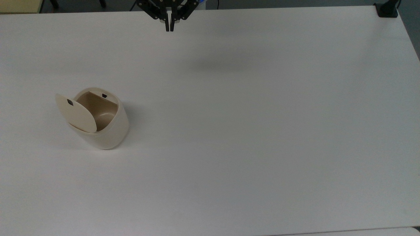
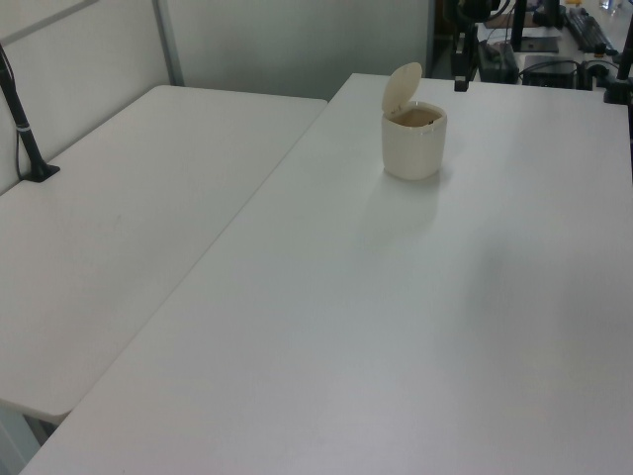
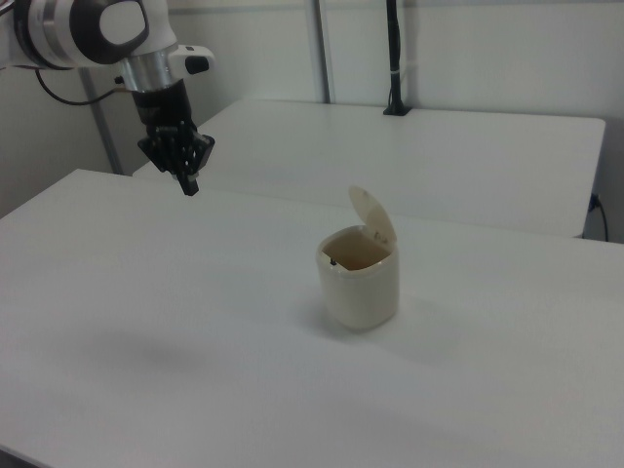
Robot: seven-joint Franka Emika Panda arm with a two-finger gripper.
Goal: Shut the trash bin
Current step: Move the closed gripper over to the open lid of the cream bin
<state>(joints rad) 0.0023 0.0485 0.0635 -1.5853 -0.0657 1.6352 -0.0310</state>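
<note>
There was one trash bin (image 1: 105,127) on the white counter (image 1: 249,131), with one hinged lid (image 1: 76,113) carrying one small black latch (image 1: 70,102). One robot arm (image 3: 88,29) showed in the right view, ending in one tool (image 1: 169,29) with two fingers (image 1: 167,26). Two white counters stood side by side in the left view, the second (image 2: 109,228) carrying one black post (image 2: 22,129).

Hand (image 1: 169,29) pointing straight down, black fingers (image 3: 188,187) pressed together with nothing between them, hanging from white wrist (image 3: 146,66) at the right view's upper left.
</note>
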